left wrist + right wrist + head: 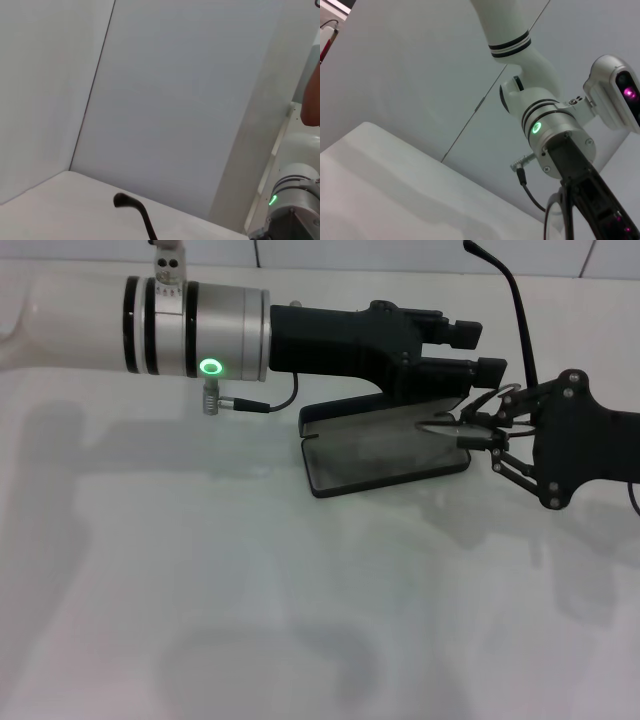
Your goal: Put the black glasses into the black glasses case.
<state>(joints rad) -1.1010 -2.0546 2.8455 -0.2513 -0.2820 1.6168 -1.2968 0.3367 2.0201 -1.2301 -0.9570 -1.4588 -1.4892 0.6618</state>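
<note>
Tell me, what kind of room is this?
Probably a robot test lab, not a home: a bare white table, plain white walls, and two robot arms working over an open black glasses case.

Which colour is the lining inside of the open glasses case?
Grey. The black glasses case lies open on the table; its lining shows best in the head view.

A slim black temple arm of the glasses (136, 210) rises from the lower edge, its curved tip over the white table (60, 200). Pale walls meet in a corner behind. At the lower right, an arm's silver cuff (295, 192) shows a green light.
</note>
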